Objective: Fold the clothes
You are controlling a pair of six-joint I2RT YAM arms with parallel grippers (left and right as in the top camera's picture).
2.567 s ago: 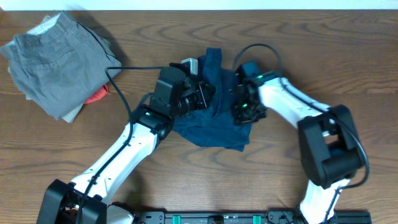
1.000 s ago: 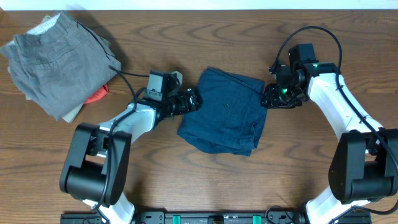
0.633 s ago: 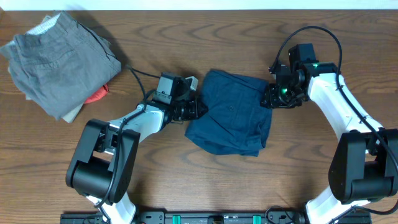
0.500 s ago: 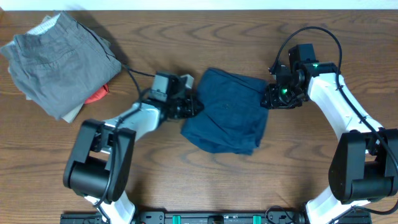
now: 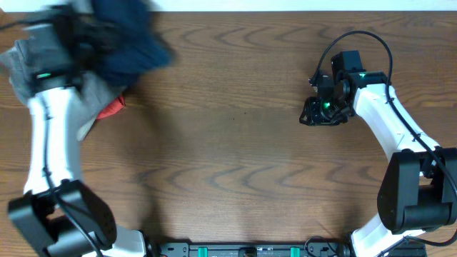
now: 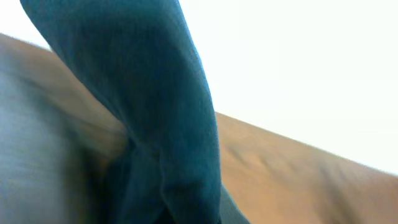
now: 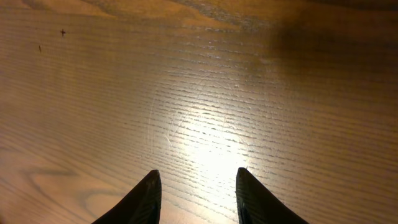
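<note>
The clothes, dark navy shorts [image 5: 132, 41], hang bunched and blurred at the far left back of the table, above the grey pile. My left gripper [image 5: 91, 30] is shut on them. In the left wrist view the navy cloth [image 6: 155, 112] fills the left half and hides the fingers. My right gripper [image 5: 308, 114] stands open low over bare wood at the right. In the right wrist view its two dark fingertips [image 7: 149, 186] have nothing between them, the gap of the gripper [image 7: 198, 174] showing only tabletop.
A pile of grey-khaki folded shorts [image 5: 96, 89] lies at the back left under the left arm, with a small orange-red garment [image 5: 111, 108] sticking out at its right edge. The wooden table [image 5: 235, 157] ends at a white back edge.
The navy shorts lay in the table's middle; my left gripper shut on their left edge and swung them up and far left, over the grey pile. The right arm has moved up and to the right.
</note>
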